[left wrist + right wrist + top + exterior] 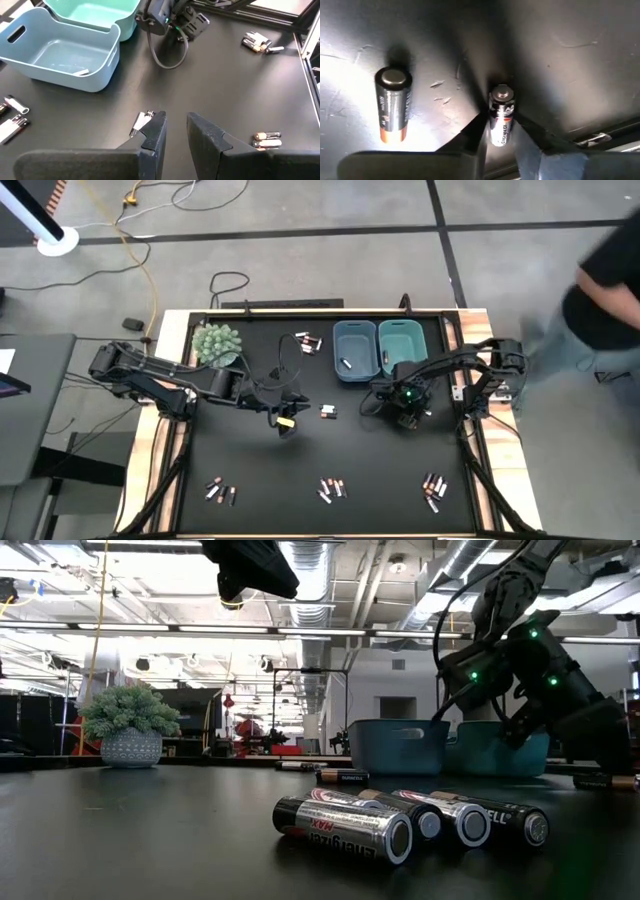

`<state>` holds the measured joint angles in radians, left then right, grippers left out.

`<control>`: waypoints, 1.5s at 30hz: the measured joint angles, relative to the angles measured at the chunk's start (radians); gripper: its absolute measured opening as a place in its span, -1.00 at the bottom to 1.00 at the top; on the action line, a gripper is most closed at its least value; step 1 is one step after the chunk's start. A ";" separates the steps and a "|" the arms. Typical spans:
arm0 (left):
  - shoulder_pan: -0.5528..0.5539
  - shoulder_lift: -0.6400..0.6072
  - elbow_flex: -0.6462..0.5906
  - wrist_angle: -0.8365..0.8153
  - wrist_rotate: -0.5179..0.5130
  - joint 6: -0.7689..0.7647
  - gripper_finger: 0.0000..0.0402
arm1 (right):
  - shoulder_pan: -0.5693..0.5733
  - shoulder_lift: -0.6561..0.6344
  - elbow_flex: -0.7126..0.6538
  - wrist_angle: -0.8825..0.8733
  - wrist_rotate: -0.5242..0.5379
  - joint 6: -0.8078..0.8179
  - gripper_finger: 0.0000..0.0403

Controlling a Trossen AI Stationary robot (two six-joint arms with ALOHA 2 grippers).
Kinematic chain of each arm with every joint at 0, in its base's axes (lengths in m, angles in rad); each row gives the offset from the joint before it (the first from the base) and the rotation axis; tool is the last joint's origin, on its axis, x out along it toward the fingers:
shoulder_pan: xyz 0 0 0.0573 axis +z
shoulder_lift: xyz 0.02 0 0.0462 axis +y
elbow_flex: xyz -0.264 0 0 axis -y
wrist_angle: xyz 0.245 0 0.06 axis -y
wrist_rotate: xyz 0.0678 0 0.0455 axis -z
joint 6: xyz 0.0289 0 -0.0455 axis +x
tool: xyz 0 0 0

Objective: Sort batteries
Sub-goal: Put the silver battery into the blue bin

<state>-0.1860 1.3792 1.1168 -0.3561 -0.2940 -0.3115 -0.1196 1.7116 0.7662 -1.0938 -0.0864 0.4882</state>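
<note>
right gripper (499, 142), right of centre in the high view, pinches a silver battery (500, 121); a copper-ended battery (393, 105) lies beside. left gripper (175, 131) hovers parted, open mat around.

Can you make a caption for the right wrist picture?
Right end effector closing around a silver battery, with a copper-ended battery lying beside it.
</note>
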 joint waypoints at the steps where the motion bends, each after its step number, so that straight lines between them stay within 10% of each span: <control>1: 0.000 0.000 0.000 -0.003 0.000 0.000 -0.65 | 0.000 -0.004 0.000 0.000 0.000 0.001 -0.56; 14: 0.000 0.000 0.000 -0.027 0.000 0.000 -0.65 | 0.000 -0.149 -0.006 -0.007 0.016 0.091 -0.79; 33: 0.107 0.000 0.000 -0.059 0.069 0.091 -0.65 | 0.039 -0.709 0.088 0.029 0.013 0.375 -0.79; 45: 0.276 0.000 0.000 -0.085 0.161 0.296 -0.65 | -0.055 -0.491 0.281 0.458 0.089 0.205 -0.79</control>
<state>0.0899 1.3788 1.1168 -0.4415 -0.1327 -0.0157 -0.1749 1.2208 1.0470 -0.6362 0.0021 0.6936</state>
